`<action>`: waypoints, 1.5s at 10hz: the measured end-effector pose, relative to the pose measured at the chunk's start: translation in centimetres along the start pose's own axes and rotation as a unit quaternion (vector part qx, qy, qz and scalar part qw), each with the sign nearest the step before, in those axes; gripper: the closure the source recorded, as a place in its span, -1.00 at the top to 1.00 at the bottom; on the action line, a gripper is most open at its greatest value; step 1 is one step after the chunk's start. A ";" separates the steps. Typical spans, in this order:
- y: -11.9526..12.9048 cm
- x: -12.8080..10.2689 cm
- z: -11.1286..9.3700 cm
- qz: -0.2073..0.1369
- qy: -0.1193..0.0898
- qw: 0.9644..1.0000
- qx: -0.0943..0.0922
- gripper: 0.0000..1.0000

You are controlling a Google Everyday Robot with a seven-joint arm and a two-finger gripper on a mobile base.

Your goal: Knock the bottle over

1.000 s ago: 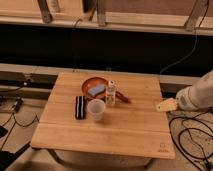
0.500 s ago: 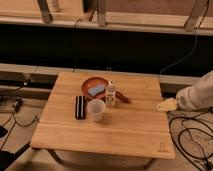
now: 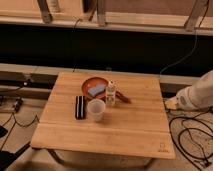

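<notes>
Bottle [image 3: 111, 93] upright, well apart from gripper [image 3: 169, 104], seemingly beside table [image 3: 131, 131] edge.

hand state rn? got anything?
Hand: open or closed cannot be told. It sits just off the right edge of the table, well apart from the upright bottle.

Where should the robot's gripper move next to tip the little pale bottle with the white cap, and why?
Probably slide the gripper left, over the wooden table, toward the slim pale white-capped bottle. The bottle stands upright beside the round orange bowl, just behind the translucent white plastic cup, while the gripper hangs at the table's right edge, well apart from it.
</notes>
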 end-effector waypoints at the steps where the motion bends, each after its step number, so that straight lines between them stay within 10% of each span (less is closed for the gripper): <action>1: -1.3 1.3 1.7 -0.030 -0.024 0.999 0.003 -0.99; 8: -9.2 7.7 9.5 -0.144 -0.115 0.982 0.041 -1.00; 15: -11.7 13.4 15.8 -0.124 -0.107 0.980 0.112 -1.00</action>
